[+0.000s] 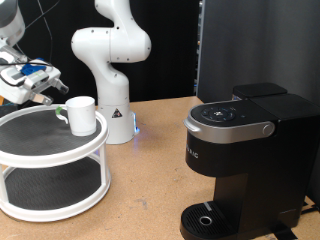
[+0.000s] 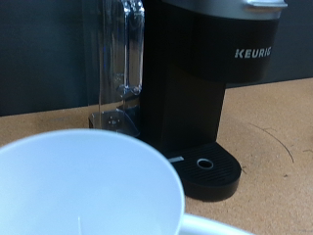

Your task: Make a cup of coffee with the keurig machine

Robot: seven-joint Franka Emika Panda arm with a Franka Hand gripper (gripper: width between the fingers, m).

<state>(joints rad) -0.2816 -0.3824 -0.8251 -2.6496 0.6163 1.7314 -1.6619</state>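
The white cup (image 1: 81,115) stands upright on the top tier of a round white two-tier stand (image 1: 30,150) at the exterior view's left. Its handle with a green accent points toward my gripper (image 1: 42,93), which hovers just to the exterior view's left of the cup, close to the handle. The black keurig machine (image 1: 240,150) stands at the exterior view's right, lid down, its drip tray (image 1: 205,220) bare. In the wrist view the cup's rim (image 2: 88,186) fills the foreground, the keurig machine (image 2: 196,88) stands beyond it, and my fingers do not show.
The arm's white base (image 1: 112,60) stands behind the stand. A dark panel (image 1: 250,45) rises behind the keurig. The machine's clear water tank (image 2: 119,59) shows in the wrist view. Wooden tabletop (image 1: 140,190) lies between the stand and the machine.
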